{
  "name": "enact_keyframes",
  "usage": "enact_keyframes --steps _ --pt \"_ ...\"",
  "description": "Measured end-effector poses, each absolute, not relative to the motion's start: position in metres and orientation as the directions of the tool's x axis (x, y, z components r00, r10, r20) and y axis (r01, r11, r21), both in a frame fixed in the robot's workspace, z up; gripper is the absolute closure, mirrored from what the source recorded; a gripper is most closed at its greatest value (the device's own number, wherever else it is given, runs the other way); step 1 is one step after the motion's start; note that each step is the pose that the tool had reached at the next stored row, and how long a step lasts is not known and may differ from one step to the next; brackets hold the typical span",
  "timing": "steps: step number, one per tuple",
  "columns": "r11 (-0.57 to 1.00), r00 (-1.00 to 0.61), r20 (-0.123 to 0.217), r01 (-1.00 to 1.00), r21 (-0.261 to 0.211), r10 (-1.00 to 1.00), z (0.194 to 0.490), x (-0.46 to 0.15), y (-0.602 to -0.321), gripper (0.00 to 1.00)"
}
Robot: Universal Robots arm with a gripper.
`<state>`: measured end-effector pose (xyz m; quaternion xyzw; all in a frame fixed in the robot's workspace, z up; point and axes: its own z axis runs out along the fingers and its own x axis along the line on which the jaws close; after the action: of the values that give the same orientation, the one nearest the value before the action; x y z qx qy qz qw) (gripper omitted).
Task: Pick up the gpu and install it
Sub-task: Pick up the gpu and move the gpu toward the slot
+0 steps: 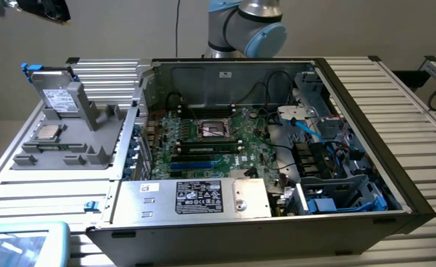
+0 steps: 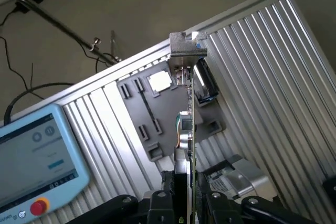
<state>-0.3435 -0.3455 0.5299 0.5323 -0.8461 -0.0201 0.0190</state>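
Your gripper (image 2: 185, 203) is clenched on the gpu (image 2: 188, 108), which you see edge-on between the fingers. Its long axis runs straight away from the gripper, with the silver bracket (image 2: 187, 45) at the far end. Beyond it lies the grey holder (image 2: 139, 111), which stands at the exterior view's left of the open case (image 1: 202, 83).

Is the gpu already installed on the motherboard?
No, the gripper holds the gpu edge-on in the air over the grey holder.
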Motion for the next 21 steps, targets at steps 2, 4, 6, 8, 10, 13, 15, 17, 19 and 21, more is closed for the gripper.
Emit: enact_keyframes --steps 2,4,6,8,10,13,15,17,19,21 --pt "0.4 -0.4 0.011 -0.915 0.054 -0.916 0.5301 -0.3435 -0.3454 0.73" --pt "0.367 -0.367 0.011 -0.929 0.054 -0.93 0.5303 -0.3435 -0.3454 0.73" --pt "0.332 -0.332 0.011 -0.942 0.054 -0.943 0.5305 -0.3435 -0.3454 0.73" --pt "0.298 -0.298 0.011 -0.953 0.054 -0.954 0.5307 -0.3435 -0.3454 0.73" --pt "0.264 -0.264 0.011 -0.963 0.054 -0.964 0.5306 -0.3435 -0.3454 0.73" --pt "0.21 -0.21 0.011 -0.976 0.054 -0.978 0.5307 -0.3435 -0.3455 0.73" --pt "0.174 -0.174 0.011 -0.983 0.054 -0.985 0.5307 -0.3435 -0.3454 0.73" --pt "0.139 -0.138 0.011 -0.989 0.054 -0.99 0.5307 -0.3435 -0.3454 0.73" --pt "0.103 -0.103 0.011 -0.993 0.054 -0.995 0.5307 -0.3435 -0.3454 0.73" --pt "0.066 -0.066 0.011 -0.996 0.054 -0.998 0.5307 -0.3435 -0.3454 0.73"
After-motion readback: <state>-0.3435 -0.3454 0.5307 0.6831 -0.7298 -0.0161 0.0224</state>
